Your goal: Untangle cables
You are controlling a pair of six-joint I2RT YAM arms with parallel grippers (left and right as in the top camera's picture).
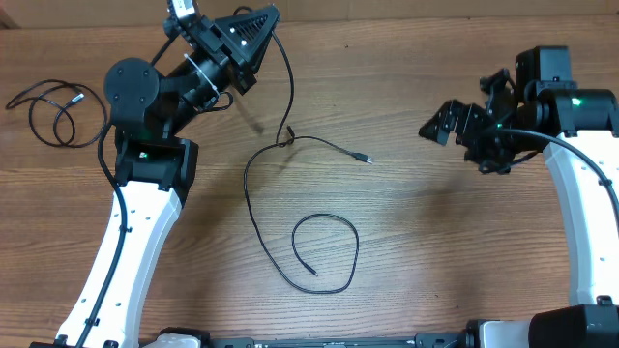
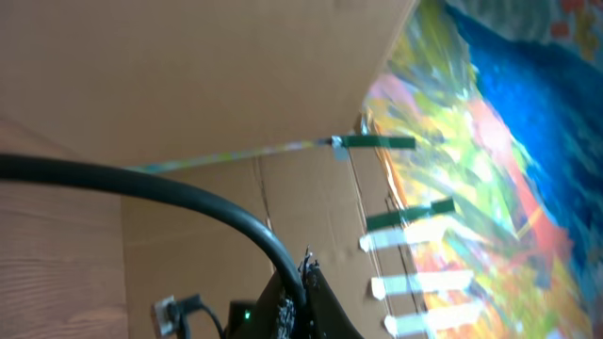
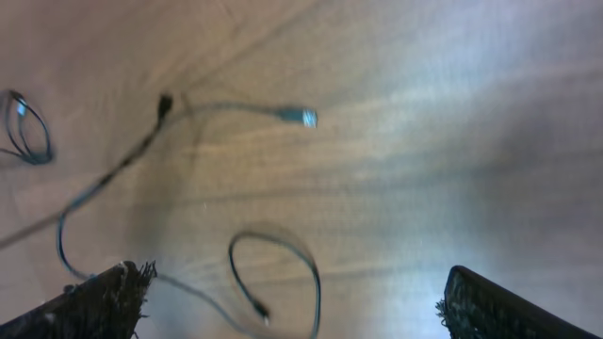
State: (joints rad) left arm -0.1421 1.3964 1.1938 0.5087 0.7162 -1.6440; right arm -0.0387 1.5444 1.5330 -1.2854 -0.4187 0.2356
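Note:
My left gripper [image 1: 259, 29] is raised at the back left and shut on a thin black cable [image 1: 289, 87], which hangs from it down to the table. In the left wrist view the cord runs between the closed fingers [image 2: 303, 294]. At a small dark junction [image 1: 287, 138] one strand runs right to a plug [image 1: 367, 158]. Another curves down into a loop [image 1: 327, 249]. My right gripper [image 1: 440, 124] is open and empty, hovering right of the plug. Its wrist view shows the fingers [image 3: 297, 287] wide apart above the plug [image 3: 301, 117] and the loop [image 3: 283, 268].
A separate coiled black cable [image 1: 56, 108] lies at the far left of the wooden table [image 1: 435, 242] and also shows in the right wrist view [image 3: 24, 127]. The left arm stands between it and the other cables.

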